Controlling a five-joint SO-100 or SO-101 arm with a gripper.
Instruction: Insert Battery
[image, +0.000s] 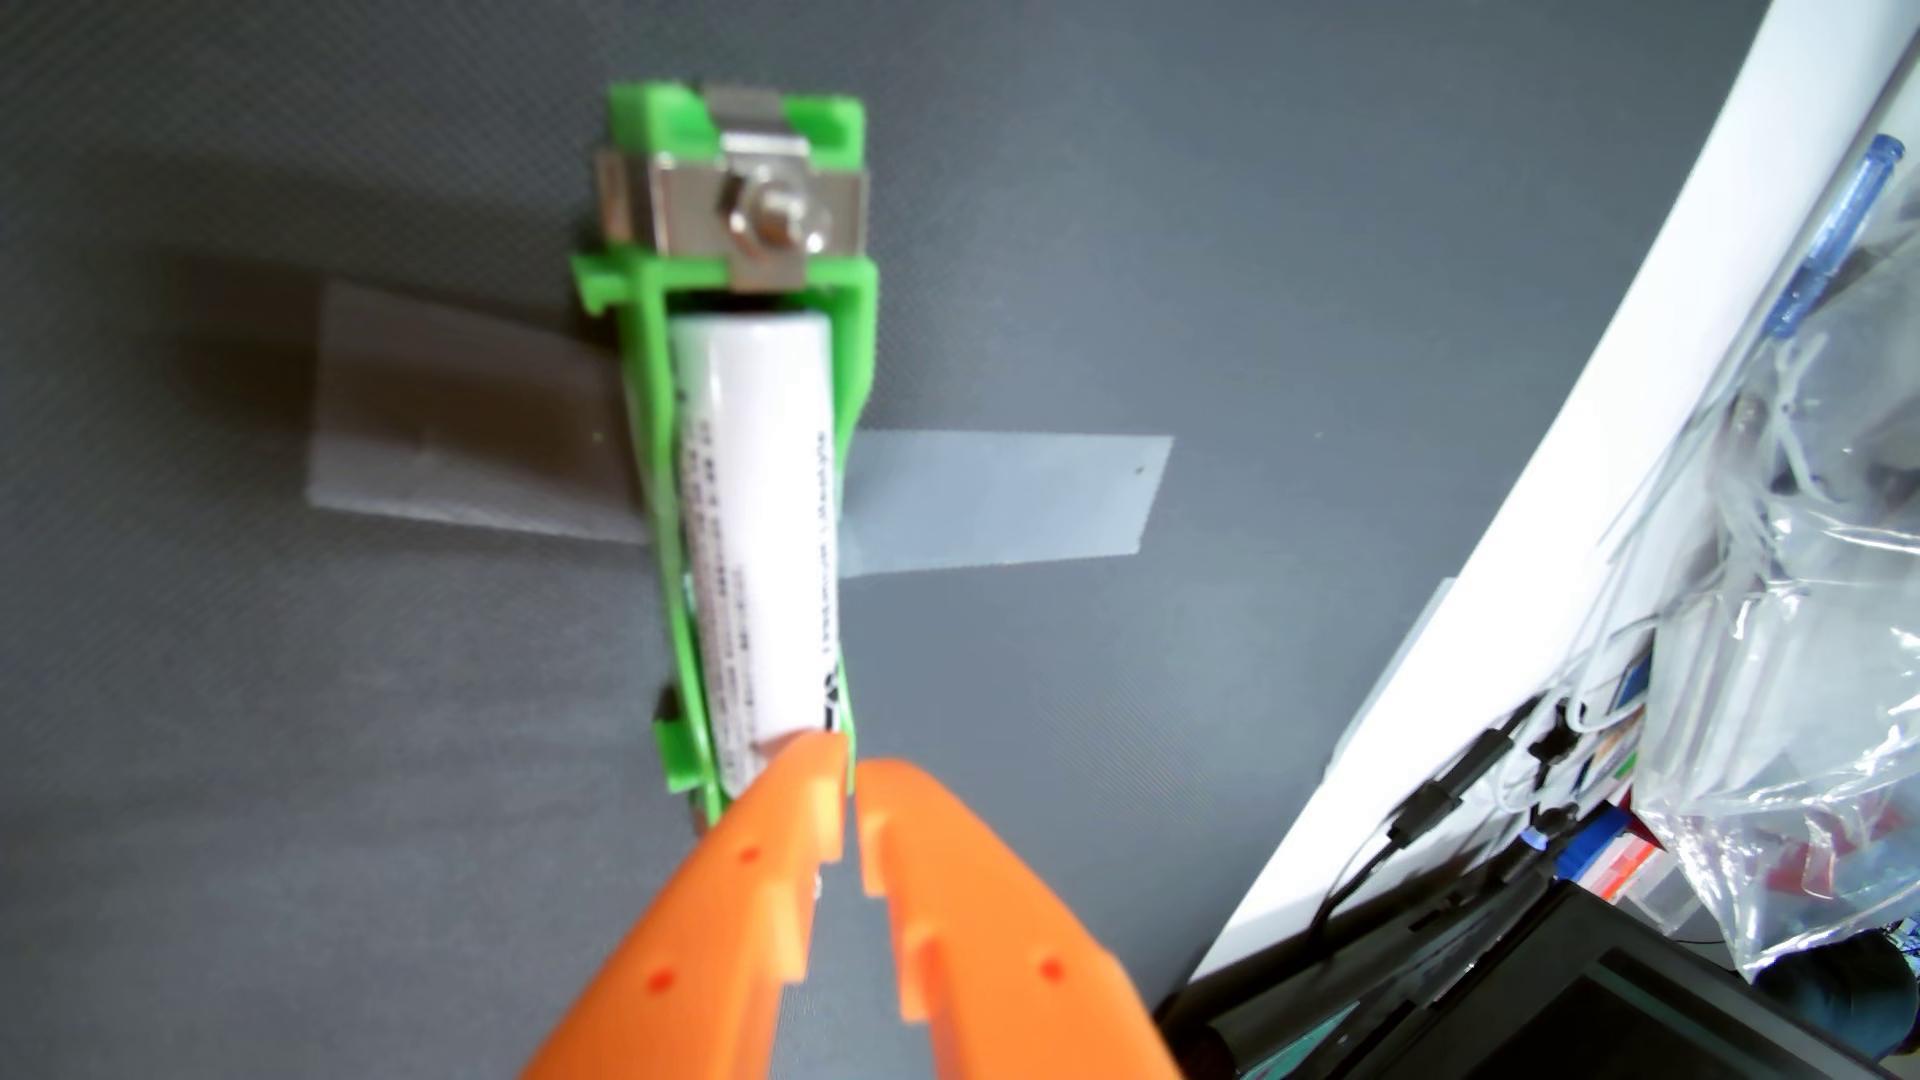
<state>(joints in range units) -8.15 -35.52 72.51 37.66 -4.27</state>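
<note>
In the wrist view a white cylindrical battery (764, 530) lies lengthwise in a green plastic holder (649, 415) that is taped to the dark grey mat. The holder's far end carries a metal contact plate with a nut (764, 218). The battery's far end sits close under that plate. My orange gripper (850, 774) comes in from the bottom edge, its two fingers closed together with only a thin slit between them. The fingertips (810, 768) rest at the battery's near end, touching or nearly touching it. Nothing is held between the fingers.
Grey tape strips (1008, 498) run left and right of the holder on the mat (260, 779). A white straight edge (1538, 519) bounds the mat at right. Beyond it lie a clear plastic bag (1787, 623), black cables (1455, 789) and a dark box (1558, 997).
</note>
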